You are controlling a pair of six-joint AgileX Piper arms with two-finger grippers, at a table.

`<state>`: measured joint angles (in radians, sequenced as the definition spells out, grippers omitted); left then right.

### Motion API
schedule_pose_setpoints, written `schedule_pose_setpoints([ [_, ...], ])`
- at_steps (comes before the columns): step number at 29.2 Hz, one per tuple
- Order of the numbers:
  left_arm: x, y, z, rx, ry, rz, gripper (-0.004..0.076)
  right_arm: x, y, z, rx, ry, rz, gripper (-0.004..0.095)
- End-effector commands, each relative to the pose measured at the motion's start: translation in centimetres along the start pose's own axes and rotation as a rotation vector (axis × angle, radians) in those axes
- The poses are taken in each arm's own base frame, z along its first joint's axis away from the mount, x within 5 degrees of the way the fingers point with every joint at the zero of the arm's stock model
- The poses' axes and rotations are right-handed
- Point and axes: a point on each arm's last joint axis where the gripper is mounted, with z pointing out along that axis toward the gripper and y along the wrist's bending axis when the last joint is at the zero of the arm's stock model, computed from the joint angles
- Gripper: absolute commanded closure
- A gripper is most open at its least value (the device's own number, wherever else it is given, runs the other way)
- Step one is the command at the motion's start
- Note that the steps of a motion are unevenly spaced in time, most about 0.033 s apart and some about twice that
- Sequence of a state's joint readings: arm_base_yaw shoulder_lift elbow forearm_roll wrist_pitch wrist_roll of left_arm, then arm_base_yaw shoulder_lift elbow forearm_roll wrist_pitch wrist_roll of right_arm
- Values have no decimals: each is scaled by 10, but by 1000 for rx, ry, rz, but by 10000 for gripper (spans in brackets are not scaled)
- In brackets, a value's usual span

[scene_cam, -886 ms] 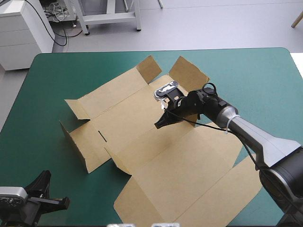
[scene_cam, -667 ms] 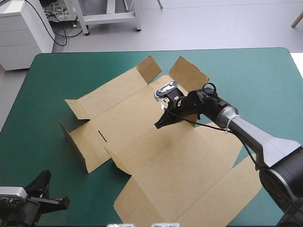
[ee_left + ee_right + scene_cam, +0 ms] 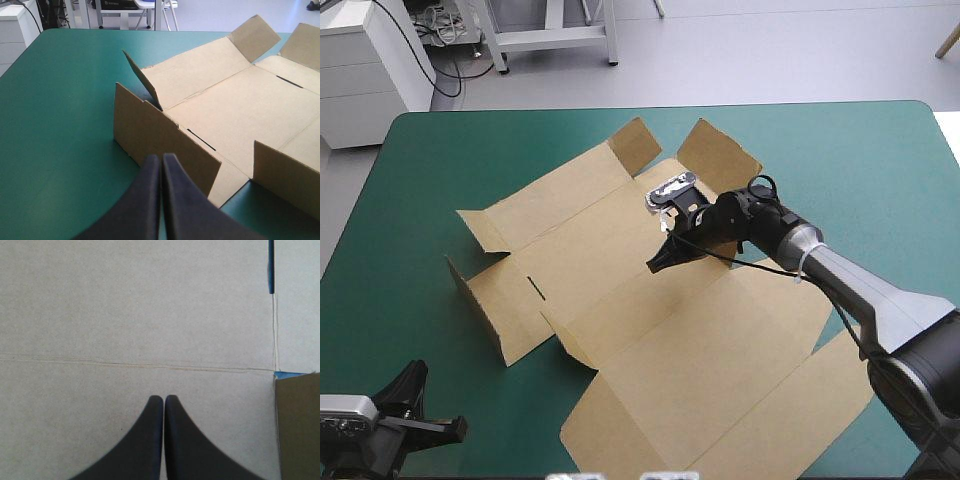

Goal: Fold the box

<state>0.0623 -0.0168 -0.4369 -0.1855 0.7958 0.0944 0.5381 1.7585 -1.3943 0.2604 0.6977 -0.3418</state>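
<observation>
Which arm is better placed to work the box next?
Probably right: the right tool, shut, is over the box's middle by a crease. The left tool, shut, sits off the box near the table's near-left corner.

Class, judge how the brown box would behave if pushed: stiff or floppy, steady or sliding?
Probably stiff: raised flaps of the box stand unsupported. It likely bends only along its scored creases. Lying loose on the teal-green cover, it may slide.
</observation>
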Motion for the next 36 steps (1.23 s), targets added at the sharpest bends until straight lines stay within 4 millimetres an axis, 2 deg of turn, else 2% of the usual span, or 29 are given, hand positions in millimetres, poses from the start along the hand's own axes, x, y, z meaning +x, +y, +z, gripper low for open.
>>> schedule_pose_setpoints([
  [1,-12,-1,-6,8,-111,-12,731,-16,3,-25,10,-105,-12,910],
  [7,-12,-1,-6,8,-111,-12,731,-19,4,-31,0,-86,-21,910],
  [14,-12,-1,-6,8,-111,-12,732,-40,8,-59,-21,-91,-51,910],
  [19,-12,-1,-6,8,-111,-12,731,-55,8,-86,-2,-95,-69,910],
  [25,-12,-1,-6,8,-111,-12,731,-63,-4,-121,164,-79,-67,910],
  [31,-12,-1,-6,8,-111,-12,731,-60,-13,-159,226,-156,-53,910],
  [36,-12,-1,-6,8,-111,-12,732,-50,-31,-194,287,-198,6,910],
])
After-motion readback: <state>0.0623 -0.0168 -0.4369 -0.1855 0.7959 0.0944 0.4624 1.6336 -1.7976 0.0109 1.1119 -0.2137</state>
